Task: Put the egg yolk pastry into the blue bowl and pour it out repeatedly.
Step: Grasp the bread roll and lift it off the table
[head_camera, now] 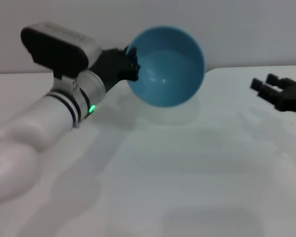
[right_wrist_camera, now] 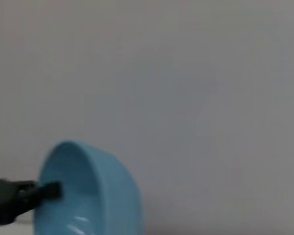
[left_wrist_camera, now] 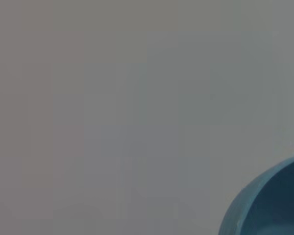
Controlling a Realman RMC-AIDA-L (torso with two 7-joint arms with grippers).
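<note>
The left arm's white forearm filled the near corner of the head view, its left pincer [head_camera: 130,61] clamped on the rim of the blue bowl [head_camera: 166,66], one finger inside the wall and the rest outside. The bowl was held off the white bench [head_camera: 187,173], tipped on its side so its mouth faced the camera; its glossy interior showed nothing inside. The egg yolk pastry could not be found in any view, neither in the bowl nor on the visible bench. The bowl looked stiff, light and slick, so a rim pinch such as this one seemed the only workable hold, and one apt to slip if the tilt grew sharper. The pastry, judged by its kind, would be soft and crumbly and best taken gently across its sides. The right pincer [head_camera: 269,88] hovered well apart at the far right, fingers spread, holding nothing.
</note>
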